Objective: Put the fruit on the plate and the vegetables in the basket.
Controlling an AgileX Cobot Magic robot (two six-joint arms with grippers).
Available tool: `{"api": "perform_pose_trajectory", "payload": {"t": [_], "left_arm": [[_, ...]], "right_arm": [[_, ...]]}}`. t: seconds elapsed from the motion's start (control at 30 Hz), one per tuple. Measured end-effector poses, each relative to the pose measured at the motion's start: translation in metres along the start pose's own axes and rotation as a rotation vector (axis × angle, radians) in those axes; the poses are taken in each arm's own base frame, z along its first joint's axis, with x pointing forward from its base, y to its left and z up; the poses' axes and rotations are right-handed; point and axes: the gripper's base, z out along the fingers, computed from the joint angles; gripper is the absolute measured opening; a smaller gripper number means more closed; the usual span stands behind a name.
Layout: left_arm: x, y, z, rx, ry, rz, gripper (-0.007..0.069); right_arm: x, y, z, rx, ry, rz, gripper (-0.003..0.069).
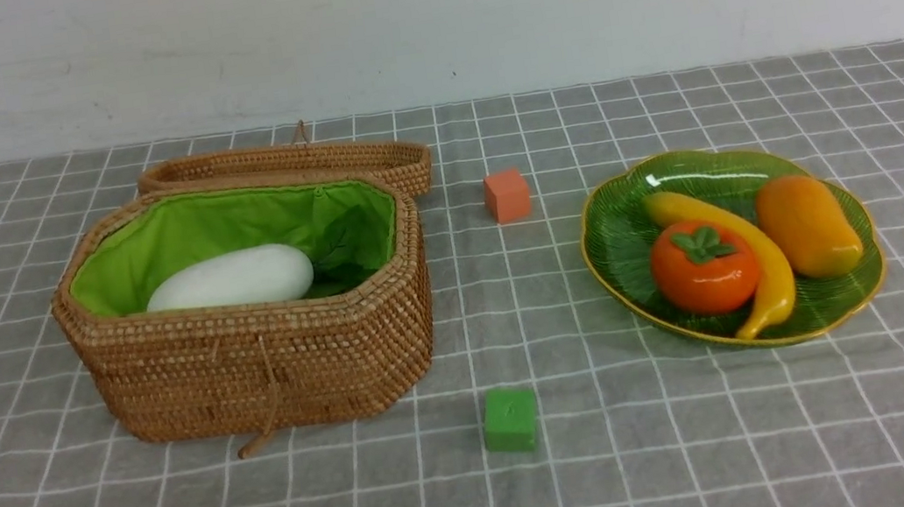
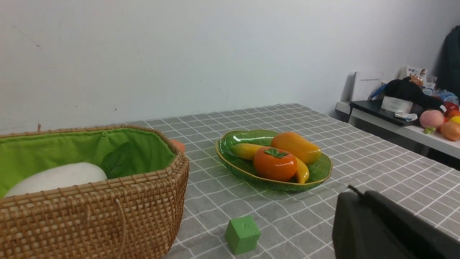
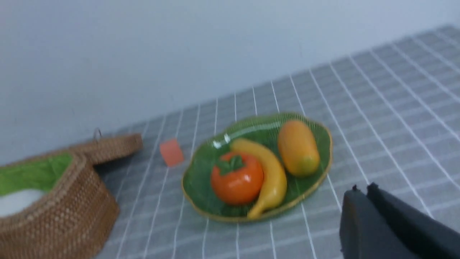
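Grey checked cloth covered the desk [image 1: 709, 447], with a plain pale wall behind it. Banana [image 1: 734, 249], persimmon [image 1: 703, 267] and mango [image 1: 806, 226] all lay on the green plate [image 1: 617, 230] on the right, touching one another, none hanging over the rim. The white radish [image 1: 230, 278] lay in the basket [image 1: 256, 369] on the left, lid tipped back behind it; the lining hid the basket floor, so eggplant and gourd could not be confirmed from these views. An orange cube [image 1: 507, 195] and a green cube [image 1: 511, 419] sat on the cloth between basket and plate, not part of the sorting. The left gripper [image 2: 354, 192] appeared pressed together and empty, high and well short of the plate. The right gripper [image 3: 361, 190] also looked closed with nothing in it, high above the table and well away from the plate. Judged the sorting done or nearly so, with the step in hand a retreat. Doing that well would mean lifting both arms straight away, staying clear of the plate rim and the basket wall, and leaving the cubes where they lay.
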Motion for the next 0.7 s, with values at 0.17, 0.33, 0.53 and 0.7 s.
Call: {"api": "perform_pose_trajectory", "payload": {"t": [0.17,0.33,0.53,0.7], "left_arm": [[0.000,0.000,0.000,0.000,-0.001,-0.003,-0.0013],[0.000,0.000,0.000,0.000,-0.001,-0.003,-0.0013],[0.000,0.000,0.000,0.000,-0.003,-0.003,-0.0013],[0.000,0.000,0.000,0.000,-0.003,-0.003,-0.0012]], "right_arm": [[0.028,-0.011,0.015,0.005,-0.033,-0.006,0.0043],[0.054,-0.020,0.022,0.037,0.035,-0.038,0.0041],[0.088,-0.034,0.027,0.095,0.178,-0.114,-0.0017],[0.091,-0.036,0.025,0.118,0.219,-0.152,-0.0017]]}}
